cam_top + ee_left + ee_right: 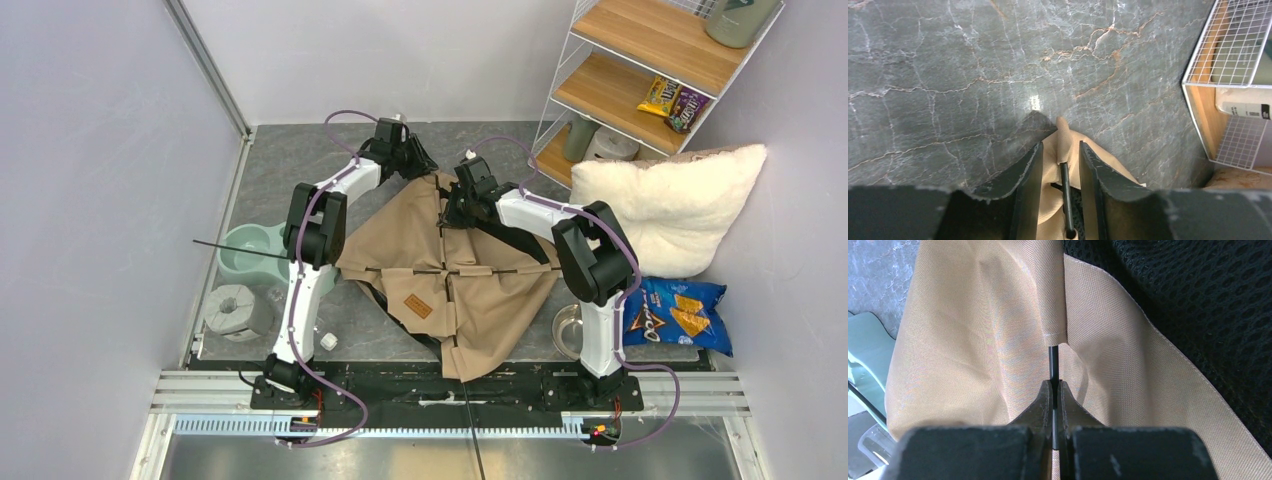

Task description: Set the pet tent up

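Since the pet tent (450, 270) lies collapsed on the table (290, 165) between both arms, the far corner is what counts. The pole (1053, 362) runs straight ahead from the right gripper (1053, 387), which pinches it tight, into the tan sleeve (1048, 295). The left gripper (1060, 150) is nearer the corner tip, straddling it part-open and clamping nothing.

Grey table (290, 160), pet tent (400, 250) (lying flat), pillow (665, 205), bowl (248, 252)
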`<state>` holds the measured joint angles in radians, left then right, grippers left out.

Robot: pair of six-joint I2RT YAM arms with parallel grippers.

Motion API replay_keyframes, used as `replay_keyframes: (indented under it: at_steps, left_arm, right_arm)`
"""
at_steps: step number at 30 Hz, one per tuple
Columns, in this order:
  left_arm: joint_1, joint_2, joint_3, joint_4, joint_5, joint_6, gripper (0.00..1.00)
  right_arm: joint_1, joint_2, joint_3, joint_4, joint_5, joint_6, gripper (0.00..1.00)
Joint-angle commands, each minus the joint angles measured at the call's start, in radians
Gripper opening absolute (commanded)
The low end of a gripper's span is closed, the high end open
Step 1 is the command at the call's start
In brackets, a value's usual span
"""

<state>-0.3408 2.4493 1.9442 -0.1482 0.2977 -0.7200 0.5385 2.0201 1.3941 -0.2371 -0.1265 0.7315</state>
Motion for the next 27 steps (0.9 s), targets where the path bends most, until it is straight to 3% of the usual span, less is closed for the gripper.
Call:
replay_keyframes:
  at_steps: [1, 16, 27]
  left_arm:
    - [-0.013, 0.018, 0.044, 0.061, 0.009, -0.063, 0.36]
    - [-0.014, 0.025, 0.038, 0.033, 0.025, -0.051, 0.03]
    - [-0.023, 0.023, 0.033, 0.012, 0.04, -0.025, 0.02]
  right_arm:
    - [-0.004, -0.028, 0.0, 0.004, 0.002, -0.016, 0.0]
    - [-0.003, -0.026, 0.007, 0.003, 0.004, -0.016, 0.0]
    - [-0.003, -0.035, 0.003, 0.025, -0.004, -0.038, 0.0]
